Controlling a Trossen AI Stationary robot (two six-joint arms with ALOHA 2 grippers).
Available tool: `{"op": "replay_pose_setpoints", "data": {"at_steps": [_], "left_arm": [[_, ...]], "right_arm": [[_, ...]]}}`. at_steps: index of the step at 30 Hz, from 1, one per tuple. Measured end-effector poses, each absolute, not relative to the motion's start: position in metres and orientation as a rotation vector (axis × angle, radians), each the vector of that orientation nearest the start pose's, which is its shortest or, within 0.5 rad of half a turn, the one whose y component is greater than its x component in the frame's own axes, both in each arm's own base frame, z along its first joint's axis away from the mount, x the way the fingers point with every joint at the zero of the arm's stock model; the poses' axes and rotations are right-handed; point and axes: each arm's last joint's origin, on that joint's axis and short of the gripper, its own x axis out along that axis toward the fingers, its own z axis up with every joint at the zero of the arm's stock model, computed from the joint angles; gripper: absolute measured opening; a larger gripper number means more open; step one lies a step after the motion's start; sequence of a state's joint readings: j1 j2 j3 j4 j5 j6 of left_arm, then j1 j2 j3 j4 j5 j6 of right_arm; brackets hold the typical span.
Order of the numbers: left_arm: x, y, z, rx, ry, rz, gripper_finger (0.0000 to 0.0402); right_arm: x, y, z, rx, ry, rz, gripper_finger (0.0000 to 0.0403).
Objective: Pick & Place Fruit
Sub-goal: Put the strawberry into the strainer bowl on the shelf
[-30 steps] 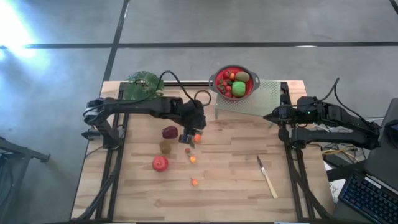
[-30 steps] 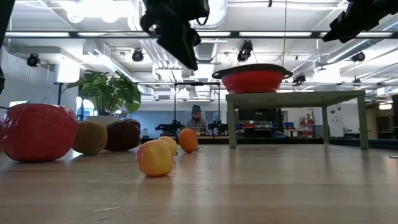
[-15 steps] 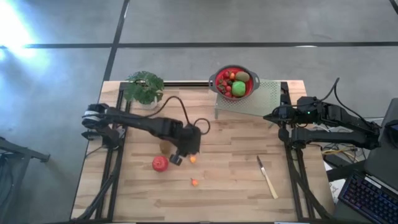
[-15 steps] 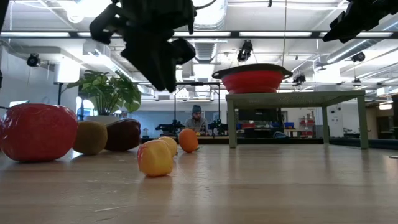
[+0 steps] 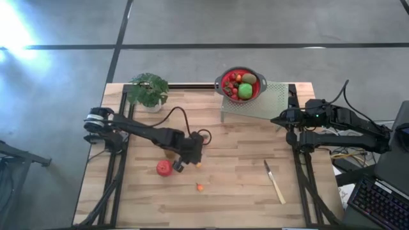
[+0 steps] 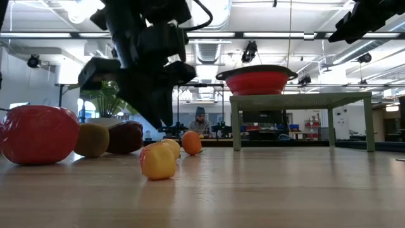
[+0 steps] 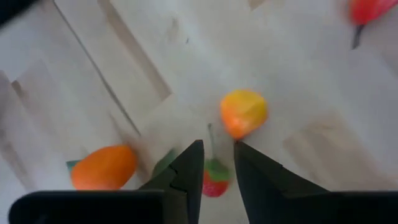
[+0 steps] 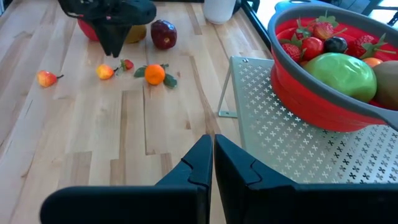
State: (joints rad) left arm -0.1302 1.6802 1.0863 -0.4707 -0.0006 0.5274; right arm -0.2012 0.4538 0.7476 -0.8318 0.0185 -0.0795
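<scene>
Over the pale planked wooden table [image 5: 243, 185], the left gripper [image 7: 217, 163] holds its dark wedge fingers narrowly apart above a small glossy red strawberry [image 7: 214, 179] with a green cap, while the right gripper [image 8: 212, 163] rests pinched shut beside the perforated metal stand [image 8: 273, 155].

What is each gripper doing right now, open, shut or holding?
Left gripper: open narrowly above a small strawberry, holding nothing.
Right gripper: shut, empty, parked by the red bowl.
</scene>
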Motion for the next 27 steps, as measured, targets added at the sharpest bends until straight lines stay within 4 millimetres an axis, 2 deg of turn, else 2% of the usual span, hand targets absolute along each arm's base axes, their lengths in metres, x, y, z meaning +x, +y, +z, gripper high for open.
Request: {"op": "replay_pose_setpoints", "data": {"at_steps": [10, 27], "left_arm": [[0.330, -0.042, 0.181, 0.588, 0.922, -0.362, 0.0096], [0.333, -0.043, 0.161, 0.579, 0.989, -0.376, 0.0096]], "right_arm": [[0.081, -0.017, 0.298, -0.028, 0.545, -0.193, 0.0013], [0.081, -0.017, 0.298, -0.028, 0.545, -0.193, 0.0013]]}}
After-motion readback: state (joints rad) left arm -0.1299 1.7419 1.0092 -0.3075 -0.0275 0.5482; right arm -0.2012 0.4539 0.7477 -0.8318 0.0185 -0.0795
